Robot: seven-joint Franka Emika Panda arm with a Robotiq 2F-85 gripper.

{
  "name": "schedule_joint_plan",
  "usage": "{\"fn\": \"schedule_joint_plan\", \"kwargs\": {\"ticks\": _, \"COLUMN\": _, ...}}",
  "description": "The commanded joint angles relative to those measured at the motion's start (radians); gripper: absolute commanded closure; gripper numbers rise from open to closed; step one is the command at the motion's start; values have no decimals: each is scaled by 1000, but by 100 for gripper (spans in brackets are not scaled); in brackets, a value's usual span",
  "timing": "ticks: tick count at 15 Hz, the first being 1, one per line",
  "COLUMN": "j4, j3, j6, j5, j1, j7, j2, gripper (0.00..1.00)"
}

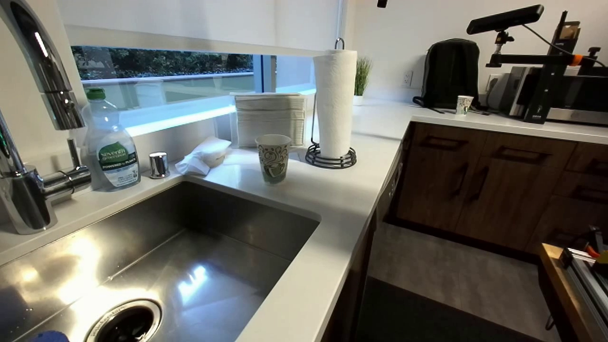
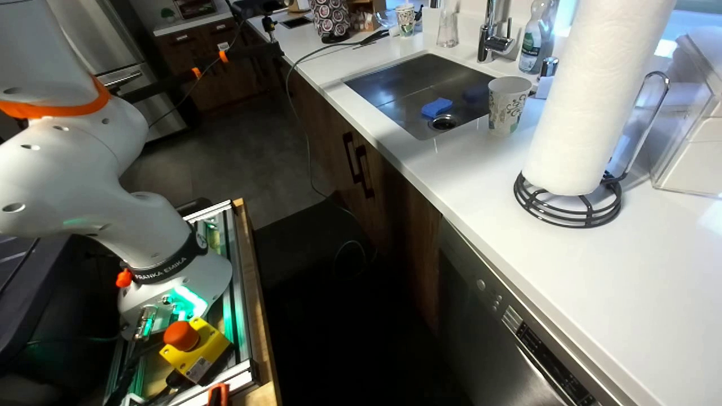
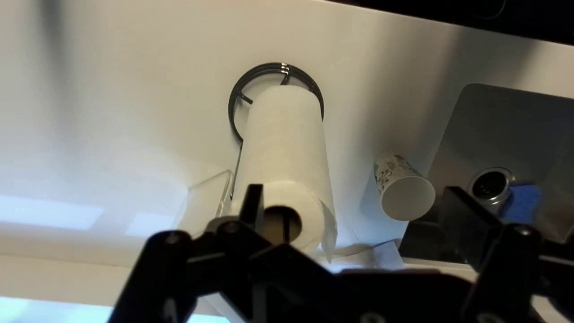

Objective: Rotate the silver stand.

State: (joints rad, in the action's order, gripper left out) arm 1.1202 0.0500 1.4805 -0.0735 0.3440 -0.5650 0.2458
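The stand is a dark metal wire paper towel holder with a ring base, in both exterior views (image 1: 342,164) (image 2: 588,214) and the wrist view (image 3: 283,67). It stands upright on the white counter. A white paper towel roll (image 1: 335,104) is on its post and hides part of the base. In an exterior view its bent side rod (image 2: 648,127) rises on the side by the napkin box. My gripper (image 3: 356,195) is open and empty above the roll. In the wrist view its left finger overlaps the roll's top. The gripper is outside both exterior views.
A patterned paper cup (image 1: 274,159) stands between the roll and the sink (image 1: 228,266). A clear napkin box (image 2: 694,146) stands close beside the stand. A crumpled napkin (image 1: 204,154), a soap bottle (image 1: 116,156) and the faucet (image 2: 491,42) line the back.
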Motion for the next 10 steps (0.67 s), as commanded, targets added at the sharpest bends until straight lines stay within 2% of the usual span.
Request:
{"fn": "schedule_joint_plan", "kwargs": {"ticks": 1, "j4": 212, "j3": 20, "j6": 13, "j5": 10, "j1": -8, "j7": 177, "j2": -152, "gripper": 0}}
{"fn": "schedule_joint_plan", "kwargs": {"ticks": 3, "j4": 316, "j3": 24, "j6": 3, "j5": -47, "j1": 4, "j7": 255, "j2": -228, "gripper": 0}}
{"fn": "schedule_joint_plan", "kwargs": {"ticks": 8, "j4": 561, "j3": 36, "j6": 24, "j5": -107, "j1": 13, "j7": 473, "j2": -409, "gripper": 0}}
{"fn": "schedule_joint_plan", "kwargs": {"ticks": 9, "j4": 406, "j3": 85, "j6": -4, "j5": -66, "j1": -47, "j7": 401, "j2": -299, "gripper": 0}}
{"fn": "schedule_joint_plan", "kwargs": {"ticks": 10, "j4": 451, "j3": 88, "j6": -4, "j5": -74, "j1": -48, "j7": 431, "j2": -333, "gripper": 0}}
